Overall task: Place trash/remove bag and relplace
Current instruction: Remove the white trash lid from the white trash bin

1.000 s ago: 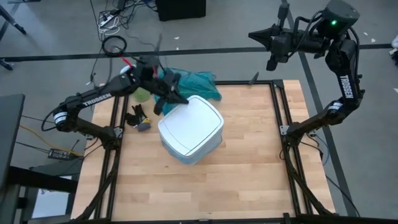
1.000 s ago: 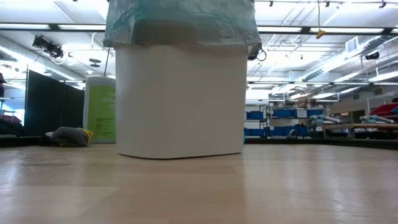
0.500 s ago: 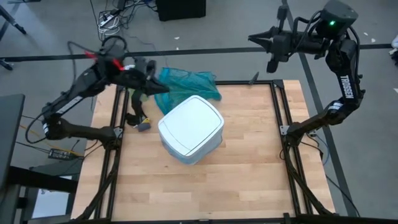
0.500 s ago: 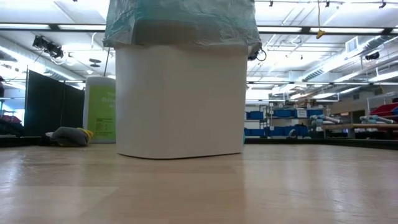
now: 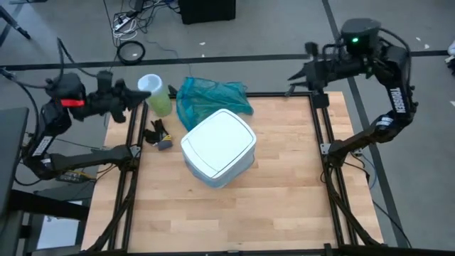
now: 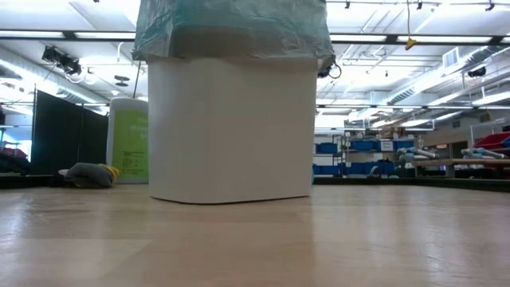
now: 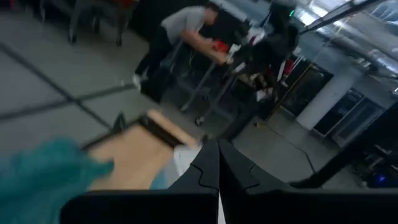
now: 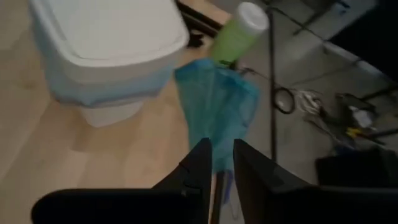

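Note:
A white bin [image 5: 217, 146] with its lid shut stands mid-table. The light-blue bag [image 8: 93, 84] lines it, and the bag's rim [image 6: 231, 32] is folded out over the bin's top edge. The trash is out of view. My left gripper [image 7: 217, 171] is shut and level, held off the table's far left corner [image 5: 134, 96] and pointing toward the table. My right gripper [image 8: 222, 155] is open by a narrow gap with nothing between its fingers. It hangs high beyond the far right corner [image 5: 295, 75], slanting down toward the bin.
A crumpled teal-green bag [image 5: 213, 96] lies at the far edge behind the bin. A green canister with a white cap [image 5: 156, 96] stands beside it. A small dark heap [image 5: 158, 135] lies left of the bin. A person [image 7: 180, 31] bends over beyond the table.
My left gripper has drawn back from the bin's far left corner, up and toward the table's left edge, off the table, rolling to level; the green canister now shows. My right gripper has tipped downward and sunk a little toward the table's far right corner.

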